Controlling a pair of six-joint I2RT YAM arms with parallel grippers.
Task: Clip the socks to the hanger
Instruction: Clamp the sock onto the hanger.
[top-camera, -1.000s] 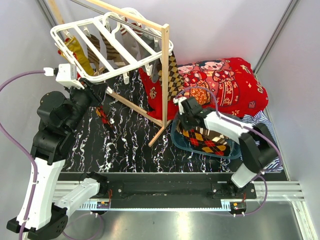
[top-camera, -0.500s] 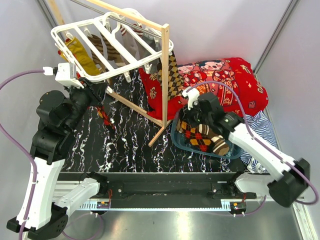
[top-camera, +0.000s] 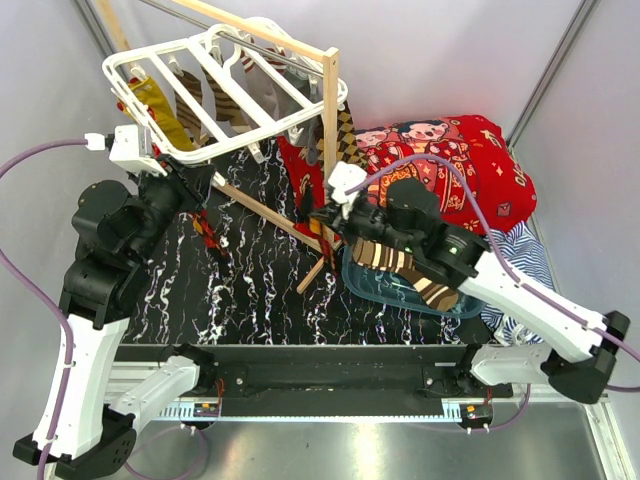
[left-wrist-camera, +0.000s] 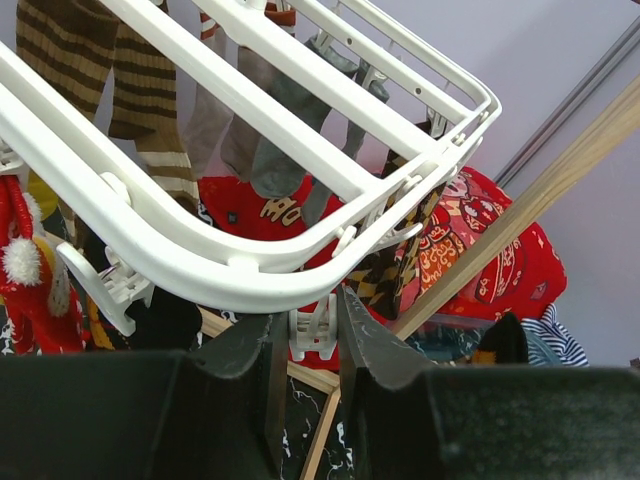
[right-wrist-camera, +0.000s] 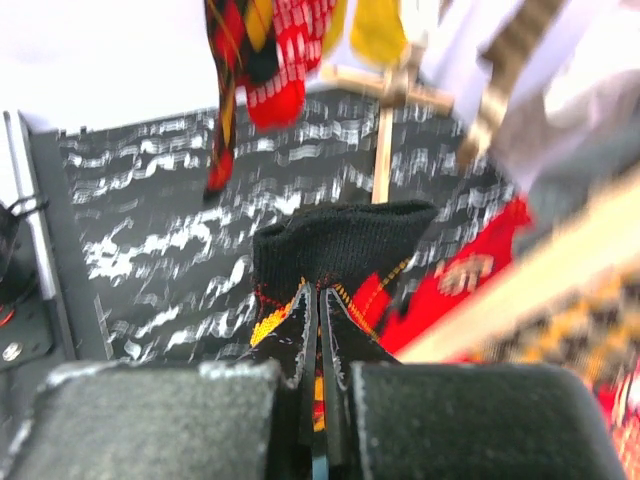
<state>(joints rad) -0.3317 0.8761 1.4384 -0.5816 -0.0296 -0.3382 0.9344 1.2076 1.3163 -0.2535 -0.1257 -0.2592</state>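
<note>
- The bench (top-camera: 250, 290) is carrying everything, its black marbled top running from the arm bases out to the back wall.
- A blanket (top-camera: 450, 165) is lying bunched at 2 o'clock, out of the arms' working lane.
- The wooden rack (top-camera: 331, 150) is standing across the 12 o'clock side, and its top pole is carrying the hanger so the clips are dangling within reach from below.
- The hanger (top-camera: 215, 60) is sitting at 10 to 11 o'clock, tilted, with its near corner dipping toward the left arm.
- The hung socks (left-wrist-camera: 150, 90) are already dangling from several bars, so the task looks well along, with more socks waiting.
- A tub (top-camera: 372, 293) is resting at 4 o'clock as the supply bin, with a striped sock (top-camera: 395, 262) draping over its edge.
- The right end effector (right-wrist-camera: 318, 295) is reaching toward 11 o'clock from the tub and is clenched on the cuff of the argyle sock (right-wrist-camera: 340, 240). Pinching just below the cuff is leaving the black edge standing free, likely so it can be fed into a clip.
- The left end effector (left-wrist-camera: 308, 315) is pointing up under the hanger's near rim and is grasping a clip (left-wrist-camera: 313, 338) between its fingers, probably to squeeze it apart and steady it for the sock.
- The argyle sock is hanging well apart from that clip, roughly at 3 o'clock from it, so the carry across is not yet done.
</note>
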